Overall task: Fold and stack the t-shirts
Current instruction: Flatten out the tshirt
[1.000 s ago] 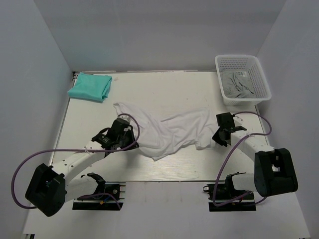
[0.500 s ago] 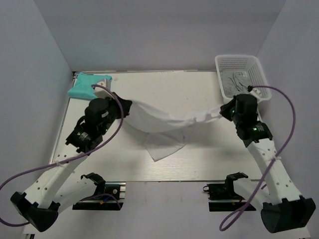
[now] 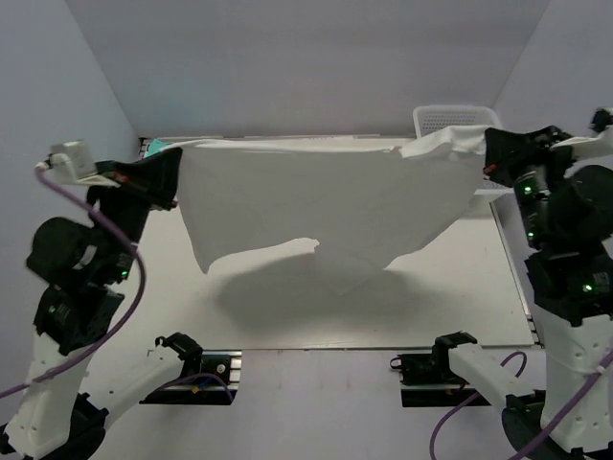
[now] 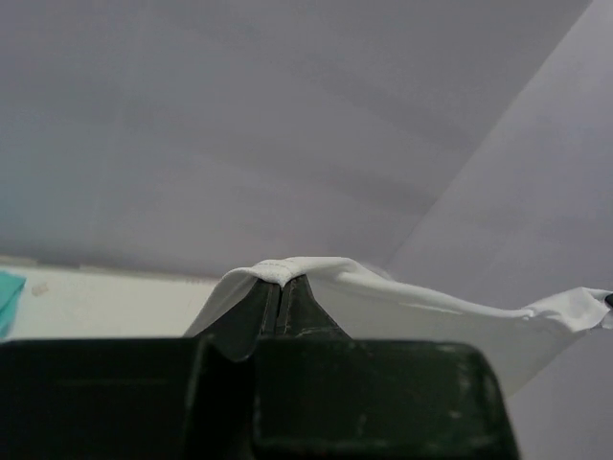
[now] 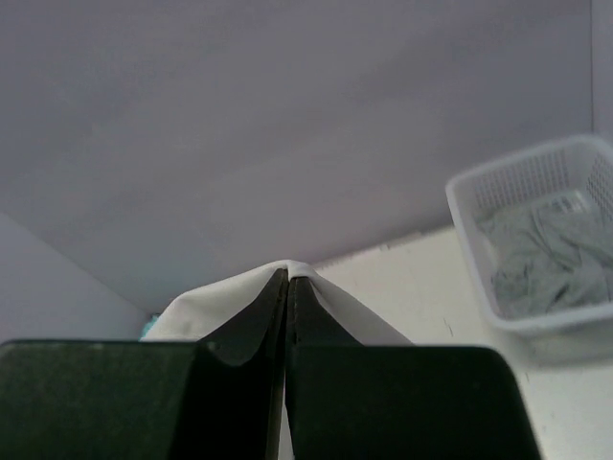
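Tool on left arm [image 3: 174, 176] pinches one top corner of the white t-shirt [image 3: 316, 201], which hangs spread wide in the air over the table [image 3: 287, 326]. Right tool [image 3: 487, 159] pinches the opposite corner, near the basket [image 3: 450, 117].

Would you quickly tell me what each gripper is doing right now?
Left gripper: shut on the white shirt.
Right gripper: shut on the same shirt.

White t-shirt [image 3: 316, 196] lifted off table [image 3: 460, 287], spread wide, left hand [image 3: 179, 165], right hand [image 3: 487, 153] raised
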`<state>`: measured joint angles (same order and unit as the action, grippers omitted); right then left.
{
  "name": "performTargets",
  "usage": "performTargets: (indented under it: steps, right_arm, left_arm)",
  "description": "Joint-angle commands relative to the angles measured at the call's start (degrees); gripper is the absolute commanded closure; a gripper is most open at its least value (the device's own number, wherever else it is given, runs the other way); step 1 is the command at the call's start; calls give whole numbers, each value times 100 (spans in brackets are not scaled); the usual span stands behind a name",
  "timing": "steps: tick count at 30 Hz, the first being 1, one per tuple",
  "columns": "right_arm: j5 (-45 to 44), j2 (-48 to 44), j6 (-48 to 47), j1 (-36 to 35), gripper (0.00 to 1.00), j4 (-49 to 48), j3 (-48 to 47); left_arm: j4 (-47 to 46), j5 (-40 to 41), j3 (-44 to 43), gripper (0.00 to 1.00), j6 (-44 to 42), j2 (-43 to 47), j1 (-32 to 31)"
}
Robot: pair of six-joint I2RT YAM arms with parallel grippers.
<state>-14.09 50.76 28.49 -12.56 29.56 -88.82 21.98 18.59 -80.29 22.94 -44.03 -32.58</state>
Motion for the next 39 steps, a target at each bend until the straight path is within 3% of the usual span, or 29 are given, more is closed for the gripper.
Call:
performTargets:
  steps: [1, 9, 13, 17, 19, 23, 26, 30, 34, 35, 36, 37, 38, 39]
  right_arm:
    - [46, -49, -502, -19, 100, 199, -1187]
    - [64, -22, -906, -19, 100, 542, -2824]
    - [29, -5, -933, -19, 100, 350, -2852]
    - [-24, 187, -907, -19, 100, 7, -2484]
    - [-42, 407, -898, -19, 100, -178, -2255]
    - [-217, 943, -872, -27, 100, -940, -1491]
    - [-148, 1585, -872, -1, 100, -1250, -1060]
    - [-7, 2560, -714, -1, 100, -1873, -306]
    - [239, 3658, -660, 34, 100, -2244, 110]
    - [370, 4391, -626, 43, 100, -2227, -73]
    - [389, 4668, -652, 51, 100, -2131, -179]
    - [467, 5428, -669, 43, 100, -2034, -676]
    - [442, 5670, -695, 43, 93, -1833, -864]
    - [433, 5864, -739, 43, 79, -1701, -1066]
  left_arm:
    - [157, -136, -548, 100, -299, 359, 41]
    - [685, -716, -1611, 100, -360, 606, 94]
    - [598, -716, -1692, 100, -308, 606, 94]
    - [545, -200, -1402, 100, -308, 344, 94]
    - [544, 126, -1200, 100, -255, 1, 94]
    - [-103, 1827, -507, 100, -325, -684, 15]
    - [-360, 2331, 82, 100, -273, -1560, 129]
    - [-414, 2431, 452, 100, 236, -2924, 401]
    - [-509, 1765, 664, 100, 799, -4292, 1225]
    - [-510, 1640, 586, 100, 878, -4603, 1349]
    - [-510, 1526, 463, 91, 879, -4936, 1464]
    - [-432, 1455, 314, 53, 879, -5653, 1630]
    - [-196, 1307, 60, 21, 879, -6017, 1693]
    - [93, 1175, -656, 0, 879, -6360, 1693]
